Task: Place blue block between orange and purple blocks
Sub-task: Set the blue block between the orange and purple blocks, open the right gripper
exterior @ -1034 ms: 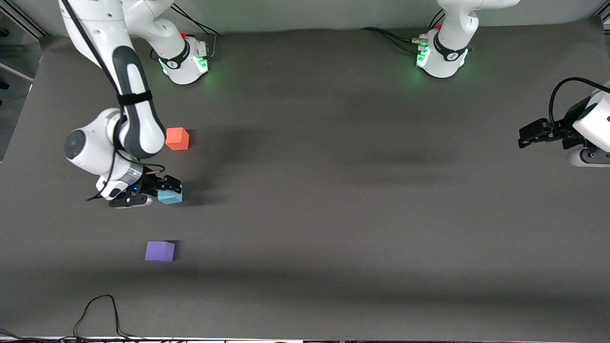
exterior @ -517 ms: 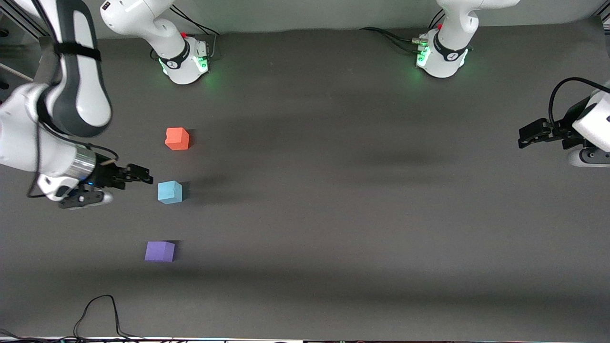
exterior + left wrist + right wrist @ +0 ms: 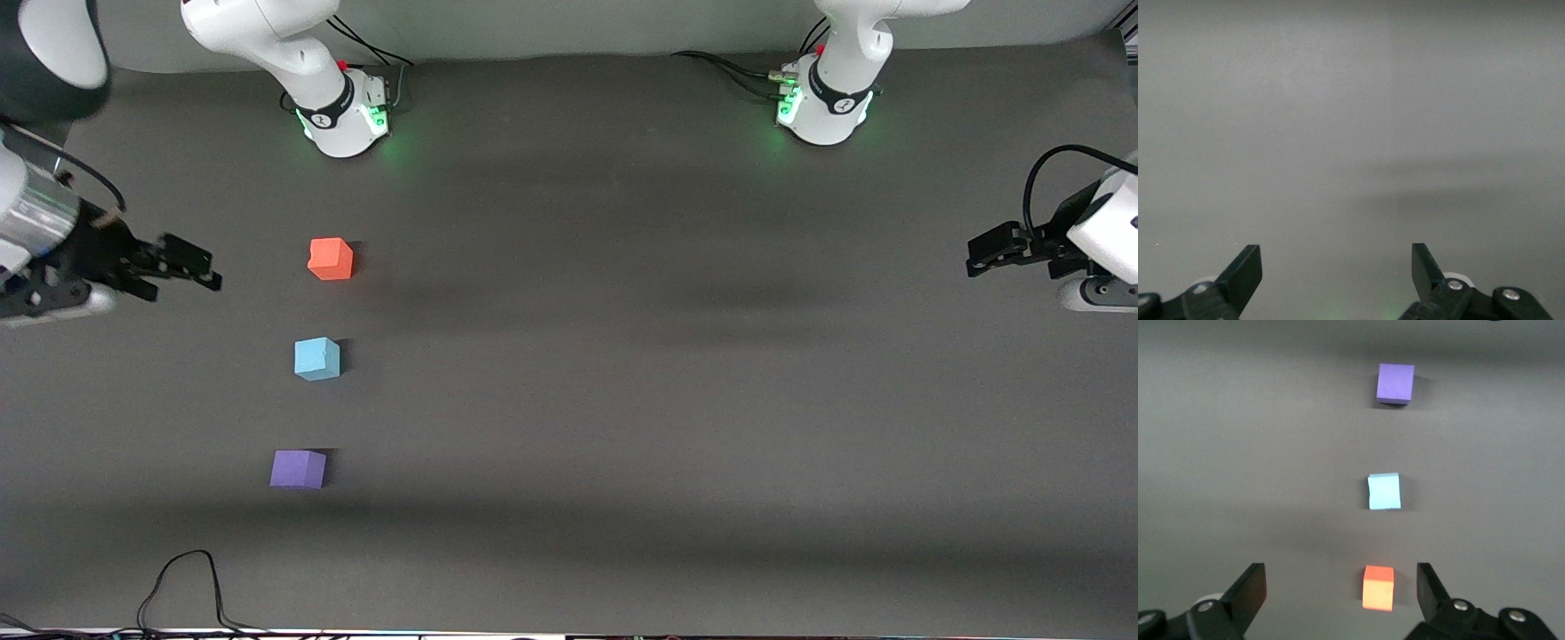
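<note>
The blue block (image 3: 316, 359) sits on the dark table between the orange block (image 3: 331, 259) and the purple block (image 3: 298, 468), in a rough line at the right arm's end. The purple block is nearest the front camera. My right gripper (image 3: 191, 264) is open and empty, raised over the table's edge beside the orange block. Its wrist view shows the orange block (image 3: 1378, 587), the blue block (image 3: 1384, 491) and the purple block (image 3: 1395, 383) far below. My left gripper (image 3: 987, 252) is open and empty, waiting at the left arm's end; its wrist view shows only bare table.
The two arm bases (image 3: 342, 111) (image 3: 822, 102) stand along the table's edge farthest from the front camera. A black cable (image 3: 182, 587) loops at the table edge nearest the front camera, below the purple block.
My right gripper let go of the blue block, then rose and drew away from it toward the table's edge at the right arm's end. The blocks and the left arm have not moved.
</note>
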Motion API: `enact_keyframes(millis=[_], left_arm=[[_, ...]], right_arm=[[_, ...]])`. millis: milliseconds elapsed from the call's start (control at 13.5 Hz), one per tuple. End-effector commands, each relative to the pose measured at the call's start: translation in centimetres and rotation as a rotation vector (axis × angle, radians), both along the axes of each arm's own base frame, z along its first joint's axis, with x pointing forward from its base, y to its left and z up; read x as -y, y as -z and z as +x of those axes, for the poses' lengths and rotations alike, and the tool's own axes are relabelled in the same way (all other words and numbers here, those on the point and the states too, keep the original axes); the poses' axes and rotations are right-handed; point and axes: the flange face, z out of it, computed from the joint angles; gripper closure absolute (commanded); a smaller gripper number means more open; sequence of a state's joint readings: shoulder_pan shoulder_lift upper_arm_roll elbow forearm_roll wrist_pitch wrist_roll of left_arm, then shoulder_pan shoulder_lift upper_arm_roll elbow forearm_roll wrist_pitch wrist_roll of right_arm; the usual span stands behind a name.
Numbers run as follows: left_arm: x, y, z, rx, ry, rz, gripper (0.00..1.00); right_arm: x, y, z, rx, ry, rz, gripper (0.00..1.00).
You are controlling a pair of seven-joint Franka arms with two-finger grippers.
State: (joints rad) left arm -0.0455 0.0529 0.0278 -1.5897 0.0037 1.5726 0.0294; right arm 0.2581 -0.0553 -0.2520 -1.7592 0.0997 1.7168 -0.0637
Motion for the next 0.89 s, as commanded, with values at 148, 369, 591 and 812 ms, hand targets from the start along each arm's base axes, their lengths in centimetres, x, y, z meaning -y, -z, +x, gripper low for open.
enact_keyframes(millis=[148, 369, 591, 812], left_arm=[[-0.1, 0.0, -0.3, 0.012, 0.014, 0.001, 0.00], [-0.1, 0.0, -0.3, 0.012, 0.014, -0.001, 0.00], [-0.1, 0.0, -0.2, 0.015, 0.013, -0.001, 0.00], [-0.1, 0.0, -0.2, 0.015, 0.013, -0.001, 0.00]], right_arm=[[-0.3, -1.1, -1.8, 0.013, 0.021, -0.050, 0.00], [-0.4, -0.6, -2.0, 0.004, 0.013, -0.076, 0.00], [-0.8, -1.3, -2.6, -0.002, 0.000, -0.086, 0.00], [-0.8, -0.7, -2.4, -0.014, -0.007, -0.086, 0.00]])
